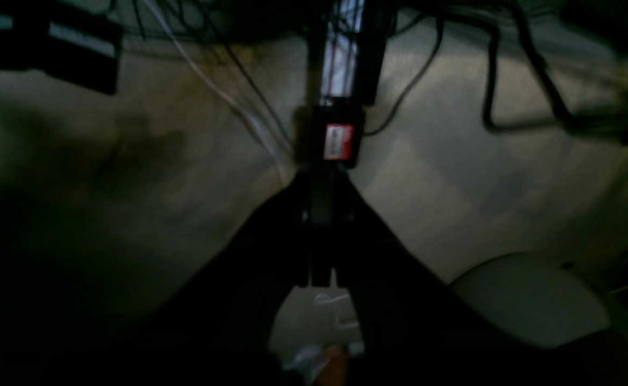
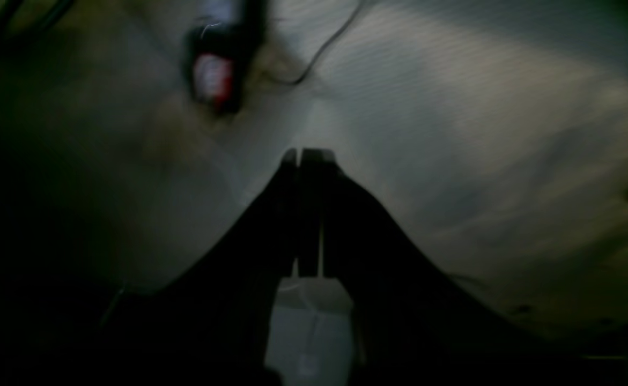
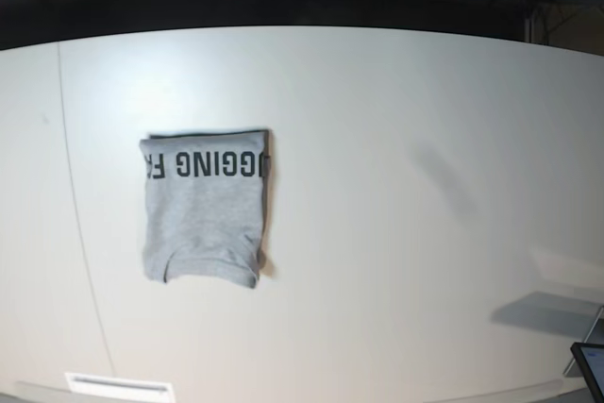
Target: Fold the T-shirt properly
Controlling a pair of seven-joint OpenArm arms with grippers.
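Observation:
The T-shirt (image 3: 203,214) lies folded into a compact grey rectangle on the left half of the white table (image 3: 406,139), with black block lettering across its top edge. Only one gripper shows in the base view, at the top-left edge. In the left wrist view my left gripper (image 1: 322,177) is shut with nothing between its dark fingers, and it points at a dim floor. The right wrist view shows my right gripper (image 2: 308,154) shut and empty as well, over the same kind of dim surface. The T-shirt appears in neither wrist view.
A black box with a red label (image 1: 339,140) and several cables (image 1: 415,80) lie beyond the left gripper. The same kind of box (image 2: 213,80) sits ahead of the right one. A pale rounded object (image 1: 528,300) is at lower right. A screen corner (image 3: 590,361) sits at the table's near right edge.

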